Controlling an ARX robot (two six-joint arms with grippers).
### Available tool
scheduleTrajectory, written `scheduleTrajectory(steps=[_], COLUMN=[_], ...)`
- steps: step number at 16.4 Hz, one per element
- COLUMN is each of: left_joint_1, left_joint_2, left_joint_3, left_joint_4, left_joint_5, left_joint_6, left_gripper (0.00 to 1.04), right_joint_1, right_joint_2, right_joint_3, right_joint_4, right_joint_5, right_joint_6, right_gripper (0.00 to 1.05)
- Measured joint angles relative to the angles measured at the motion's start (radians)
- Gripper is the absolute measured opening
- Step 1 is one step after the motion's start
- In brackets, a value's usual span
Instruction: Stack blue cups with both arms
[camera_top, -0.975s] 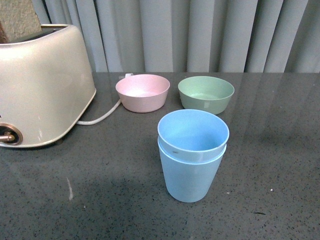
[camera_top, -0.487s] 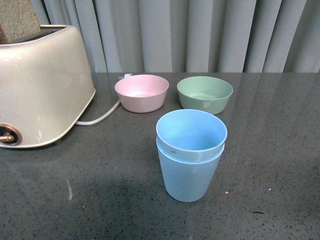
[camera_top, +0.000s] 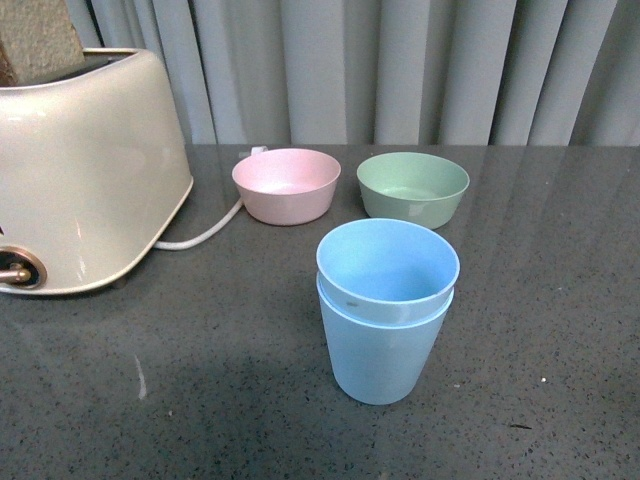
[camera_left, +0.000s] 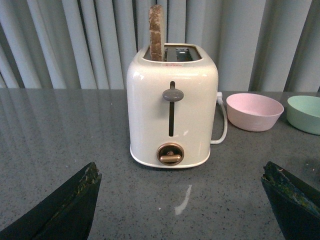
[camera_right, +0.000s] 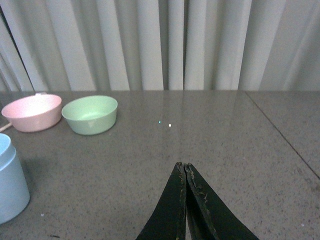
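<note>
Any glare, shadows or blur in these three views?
Front view: all sharp, soft shadow left of the stacked blue cups, sheen on the toaster. Left wrist view: curtain reflections on the table. Right wrist view: two small bright specks on the tabletop.

Left tool (camera_left: 180, 200) with fingers spread wide; right tool (camera_right: 185, 200) apparently closed, fingertips touching, both empty.

Soft even light, faint tabletop (camera_top: 560, 300) glare, perhaps slightly blurred.

toaster (camera_top: 85, 170) cropped left, arms unseen in front
</note>
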Motion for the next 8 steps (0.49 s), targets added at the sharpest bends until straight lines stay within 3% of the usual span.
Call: scheduleTrajectory(steps=[8], left_joint_1=[0.000], left_joint_2=[0.000], left_joint_3=[0.000], left_joint_4=[0.000], left_joint_5=[0.000], left_joint_6=[0.000], left_gripper=[0.98], right_joint_1=[0.000], right_joint_2=[-0.053], right_joint_3=[-0.055], right_joint_4=[0.022], right_joint_5=[0.000], right_joint_6=[-0.002], right_gripper=[0.02])
